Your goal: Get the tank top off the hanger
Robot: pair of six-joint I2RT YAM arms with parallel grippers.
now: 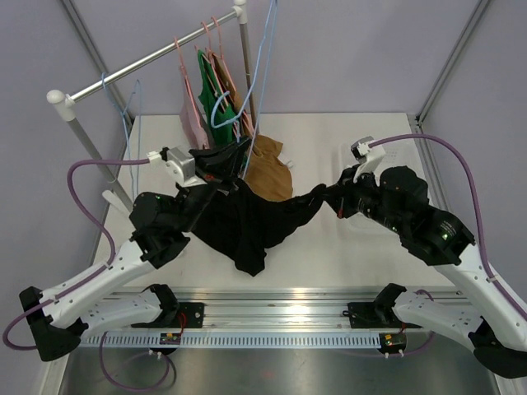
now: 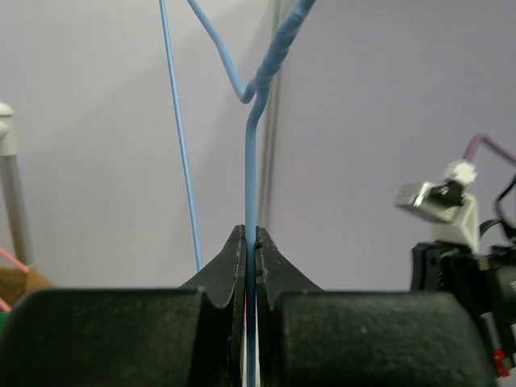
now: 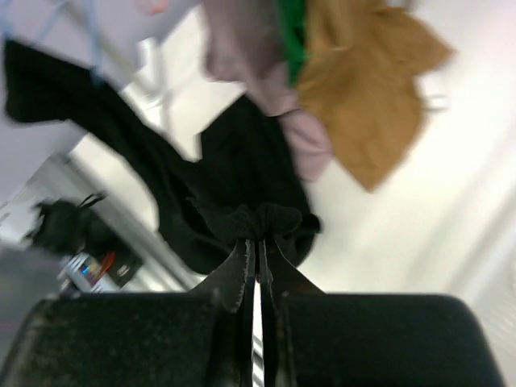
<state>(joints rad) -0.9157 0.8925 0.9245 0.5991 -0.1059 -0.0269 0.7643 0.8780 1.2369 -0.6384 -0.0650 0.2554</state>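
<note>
Removal looks partway: left gripper (image 2: 251, 242) clamps the blue hanger (image 2: 251, 161), right gripper (image 3: 258, 246) pinches the black tank top (image 1: 247, 222), stretched between them, apparently not yet free.

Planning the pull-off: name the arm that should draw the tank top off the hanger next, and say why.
Right. The right gripper is shut on the black tank top, so it can likely pull the cloth free. The left gripper is clamped on the blue hanger wire, better used to steady it.

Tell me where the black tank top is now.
Top view: the black tank top hangs centrally between the left gripper, on the blue hanger, and right gripper, near the brown garment.
</note>
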